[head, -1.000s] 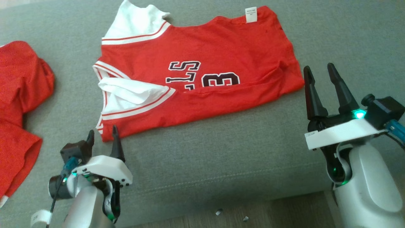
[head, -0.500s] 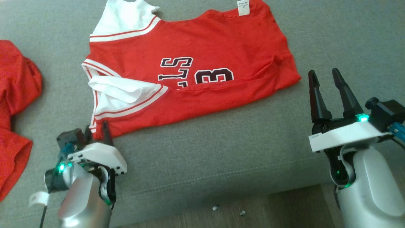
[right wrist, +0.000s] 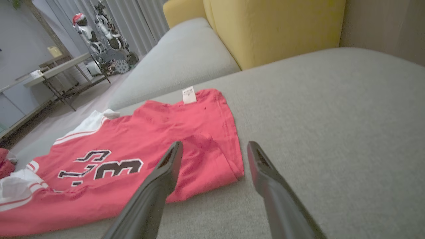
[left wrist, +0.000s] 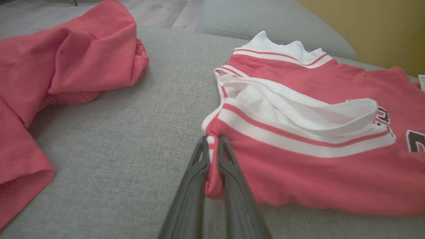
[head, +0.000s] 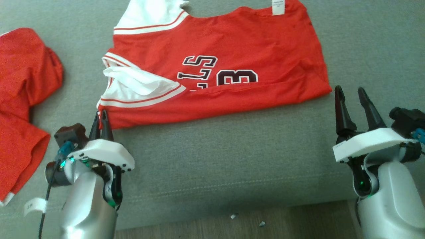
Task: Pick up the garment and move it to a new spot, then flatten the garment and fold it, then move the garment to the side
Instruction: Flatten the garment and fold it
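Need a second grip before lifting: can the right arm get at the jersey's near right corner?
Probably yes: the right end effector stands open just beside the jersey corner, nothing lying between them.

Garment (head: 249,43): red knit cloth, matt, softly creased. White sleeves (head: 149,13): cloth too, smoother.
Label (head: 278,6): white; paper or cloth, cannot tell.
Second red garment (head: 23,73): the same matt cloth.
Sofa (head: 212,159): grey woven upholstery, coarse, matt.
Fingers (right wrist: 152,196): dark, plastic-looking, matt.
Wrist housing (head: 103,154): white plastic, slight sheen.
Forearm (head: 86,205): smooth silvery shell, glossy.
Floor (head: 298,225): wood-grain planks.
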